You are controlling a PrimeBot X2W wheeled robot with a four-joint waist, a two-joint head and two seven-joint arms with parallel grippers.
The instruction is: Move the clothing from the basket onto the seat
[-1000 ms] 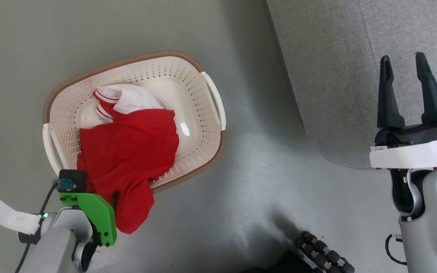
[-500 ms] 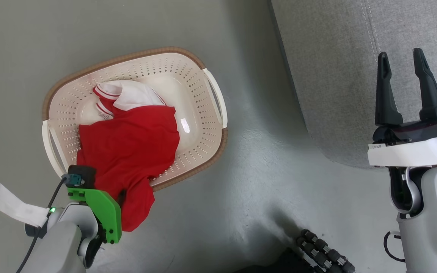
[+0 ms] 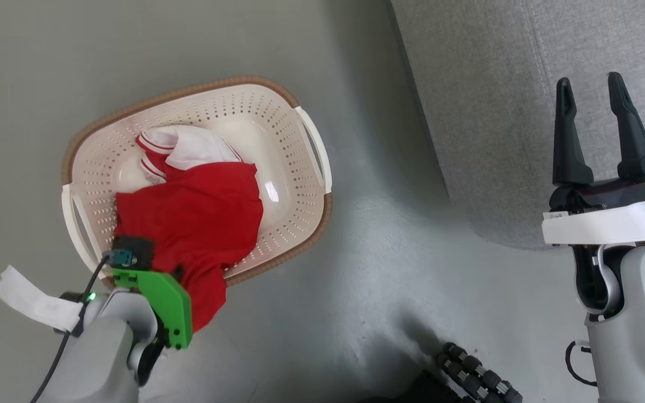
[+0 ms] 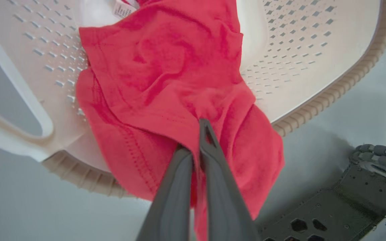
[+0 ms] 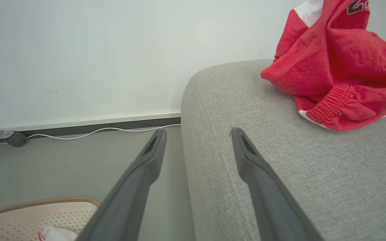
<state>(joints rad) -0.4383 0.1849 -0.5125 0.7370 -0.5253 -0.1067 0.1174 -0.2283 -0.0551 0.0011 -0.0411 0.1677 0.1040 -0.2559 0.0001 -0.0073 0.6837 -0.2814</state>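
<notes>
The cream basket (image 3: 277,92) stands on the grey floor left of the grey seat (image 3: 496,112). Red clothing (image 3: 199,218) lies in it, with a white, red-striped part (image 3: 188,143) at the far side. One red flap hangs over the near rim. My left gripper (image 4: 194,137) is shut on a fold of this red clothing (image 4: 166,67) at the basket's near rim (image 4: 313,107). My right gripper (image 3: 588,89) hovers open over the seat's arm with nothing between its fingers. A second red garment (image 5: 333,67) lies on the seat (image 5: 280,160).
My dark base with ribbed rollers (image 3: 479,375) sits on the floor between basket and seat, near the bottom edge. A white cable (image 5: 89,132) runs along the wall's skirting behind the seat. Bare grey floor (image 3: 389,252) separates basket and seat.
My left arm has shifted slightly right and toward the basket, and has just closed on the red fabric, and the hanging flap is drawn up a little. The right gripper stays open and almost still.
</notes>
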